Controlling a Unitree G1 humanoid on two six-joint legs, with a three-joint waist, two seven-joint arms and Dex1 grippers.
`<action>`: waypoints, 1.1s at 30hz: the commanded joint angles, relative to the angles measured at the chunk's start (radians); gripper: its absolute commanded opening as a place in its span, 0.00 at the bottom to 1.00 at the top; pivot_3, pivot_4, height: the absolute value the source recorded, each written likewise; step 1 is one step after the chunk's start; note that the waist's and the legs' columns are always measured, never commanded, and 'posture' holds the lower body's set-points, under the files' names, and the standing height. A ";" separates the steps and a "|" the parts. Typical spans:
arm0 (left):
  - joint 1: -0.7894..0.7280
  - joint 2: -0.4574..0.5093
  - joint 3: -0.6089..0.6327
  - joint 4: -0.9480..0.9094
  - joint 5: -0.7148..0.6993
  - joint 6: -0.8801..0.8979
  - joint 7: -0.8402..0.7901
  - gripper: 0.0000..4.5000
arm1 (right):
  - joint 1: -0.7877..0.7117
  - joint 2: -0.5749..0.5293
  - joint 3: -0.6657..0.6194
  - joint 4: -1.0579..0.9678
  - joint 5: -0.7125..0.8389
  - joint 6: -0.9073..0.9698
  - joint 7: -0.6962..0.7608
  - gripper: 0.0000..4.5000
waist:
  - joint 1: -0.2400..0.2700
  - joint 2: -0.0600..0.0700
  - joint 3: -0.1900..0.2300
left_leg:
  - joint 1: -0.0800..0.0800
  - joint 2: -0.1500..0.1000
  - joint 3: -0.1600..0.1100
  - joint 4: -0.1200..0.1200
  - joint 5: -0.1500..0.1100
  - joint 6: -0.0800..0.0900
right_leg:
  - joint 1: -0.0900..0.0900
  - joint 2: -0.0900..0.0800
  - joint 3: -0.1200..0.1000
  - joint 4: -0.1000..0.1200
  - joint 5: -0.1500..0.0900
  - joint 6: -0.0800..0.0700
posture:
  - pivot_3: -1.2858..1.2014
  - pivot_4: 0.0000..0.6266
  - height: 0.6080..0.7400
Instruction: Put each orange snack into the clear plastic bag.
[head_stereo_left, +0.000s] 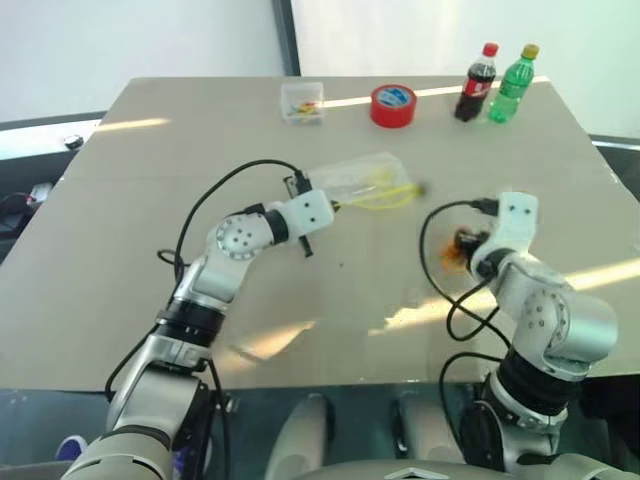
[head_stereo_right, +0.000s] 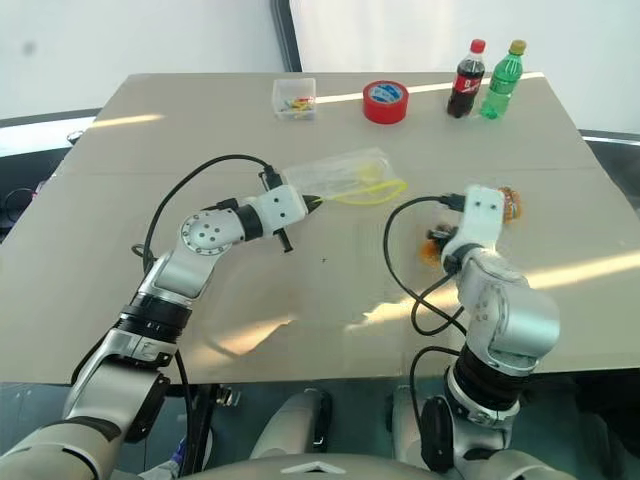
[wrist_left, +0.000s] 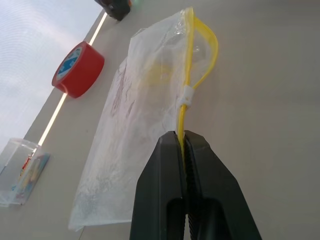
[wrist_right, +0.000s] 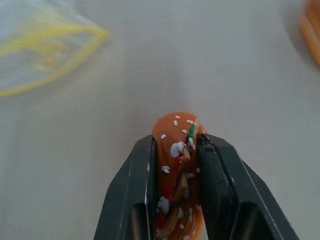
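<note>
The clear plastic bag (head_stereo_left: 355, 180) lies on the table's middle, its yellow strip bowed into an open loop at the mouth. My left gripper (wrist_left: 182, 137) is shut on that yellow strip at the bag's near corner. To the right, my right gripper (wrist_right: 176, 144) is shut on an orange snack (wrist_right: 175, 131), a small sesame-topped bun held edge-on between the fingers, just above the table and short of the bag's mouth. A second orange snack (head_stereo_right: 512, 203) lies on the table beyond the right wrist.
Along the table's far side stand a small clear box (head_stereo_left: 302, 101) of colourful bits, a red tape roll (head_stereo_left: 393, 105), a cola bottle (head_stereo_left: 477, 83) and a green bottle (head_stereo_left: 512, 84). Black cables loop off both wrists.
</note>
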 joint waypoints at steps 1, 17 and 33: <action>-0.002 0.001 0.018 -0.048 -0.002 -0.004 0.016 0.00 | 0.013 -0.122 0.163 0.010 0.094 -0.185 0.159 0.26 | -0.002 0.000 0.000 | 0.000 0.000 0.000 0.000 0.000 0.000 | 0.000 0.000 0.000 -0.001 0.000 0.000 | 0.52 0.24 1.00; 0.041 0.030 0.033 -0.101 0.000 0.030 0.023 0.00 | 0.012 -0.290 0.387 0.188 0.116 -0.339 0.239 0.92 | -0.002 0.000 0.000 | -0.002 0.001 -0.001 -0.001 0.000 0.000 | 0.000 0.000 -0.001 -0.004 0.000 0.000 | 0.52 0.24 1.00; 0.023 0.036 0.035 -0.078 -0.009 0.006 0.012 0.00 | 0.058 -0.267 0.339 0.199 0.091 -0.316 0.118 0.70 | -0.001 -0.001 0.000 | -0.001 0.000 -0.002 -0.001 0.000 0.000 | 0.001 0.000 -0.002 -0.004 0.000 0.000 | 0.52 0.24 1.00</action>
